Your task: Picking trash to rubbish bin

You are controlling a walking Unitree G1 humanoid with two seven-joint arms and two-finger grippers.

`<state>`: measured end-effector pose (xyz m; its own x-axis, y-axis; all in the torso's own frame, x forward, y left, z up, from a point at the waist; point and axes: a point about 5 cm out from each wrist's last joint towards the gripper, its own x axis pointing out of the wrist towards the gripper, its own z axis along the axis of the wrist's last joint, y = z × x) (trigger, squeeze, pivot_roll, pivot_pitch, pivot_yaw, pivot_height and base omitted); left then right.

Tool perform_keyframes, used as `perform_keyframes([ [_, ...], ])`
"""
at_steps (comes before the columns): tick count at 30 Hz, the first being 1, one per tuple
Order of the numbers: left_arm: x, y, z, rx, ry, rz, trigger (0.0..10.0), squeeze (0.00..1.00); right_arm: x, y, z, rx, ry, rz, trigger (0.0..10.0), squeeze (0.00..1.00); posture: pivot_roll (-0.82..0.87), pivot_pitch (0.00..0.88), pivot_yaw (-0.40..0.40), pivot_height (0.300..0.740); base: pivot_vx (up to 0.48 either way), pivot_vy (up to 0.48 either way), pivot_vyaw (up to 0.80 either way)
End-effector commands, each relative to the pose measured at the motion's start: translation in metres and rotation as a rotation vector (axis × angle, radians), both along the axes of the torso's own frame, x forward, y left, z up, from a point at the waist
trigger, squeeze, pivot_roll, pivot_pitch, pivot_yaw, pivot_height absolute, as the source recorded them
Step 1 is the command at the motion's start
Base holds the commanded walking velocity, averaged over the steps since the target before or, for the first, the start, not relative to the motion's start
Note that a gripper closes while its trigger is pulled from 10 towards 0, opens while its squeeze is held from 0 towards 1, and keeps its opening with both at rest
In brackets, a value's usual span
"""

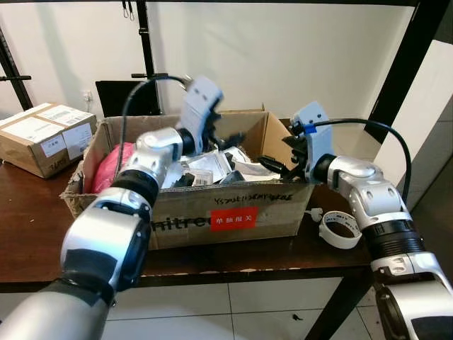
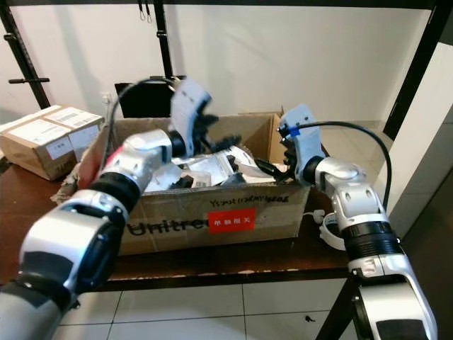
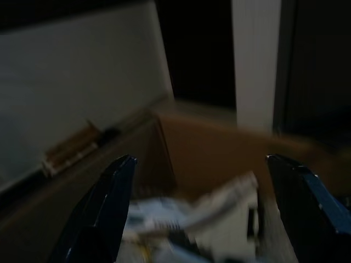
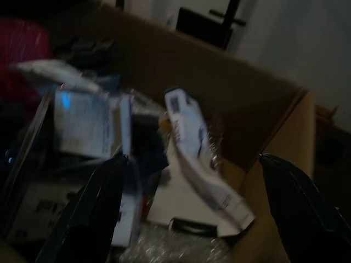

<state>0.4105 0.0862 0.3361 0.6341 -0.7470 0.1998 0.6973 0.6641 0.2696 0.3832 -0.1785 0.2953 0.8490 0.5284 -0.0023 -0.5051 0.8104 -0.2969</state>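
Left arm (image 1: pixel 106 241) fills lower left; left gripper (image 1: pixel 225 139) and right gripper (image 1: pixel 277 166), fingers open, empty, hover over trash (image 1: pixel 212 168) in the box (image 1: pixel 233 212), frame centre. Judged step: reaching; next, close on one piece.

Open brown corrugated cardboard box (image 1: pixel 233 212): matt, rough-edged, red paper label. Clear crinkled plastic packets (image 1: pixel 212 166) inside, glossy. Dark wooden tabletop (image 1: pixel 28 219), smooth sheen. Silver arm shells (image 1: pixel 361 184), glossy plastic.
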Motion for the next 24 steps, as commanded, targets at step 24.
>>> perform_keyframes([
  [24,-0.097,-0.017,-0.103,0.185,0.348,-0.769,10.0,0.00,-0.069,0.023,-0.026,0.367,0.073,0.680,10.0,0.00,0.05,0.046,-0.049,0.740,0.000,0.000,0.00],
])
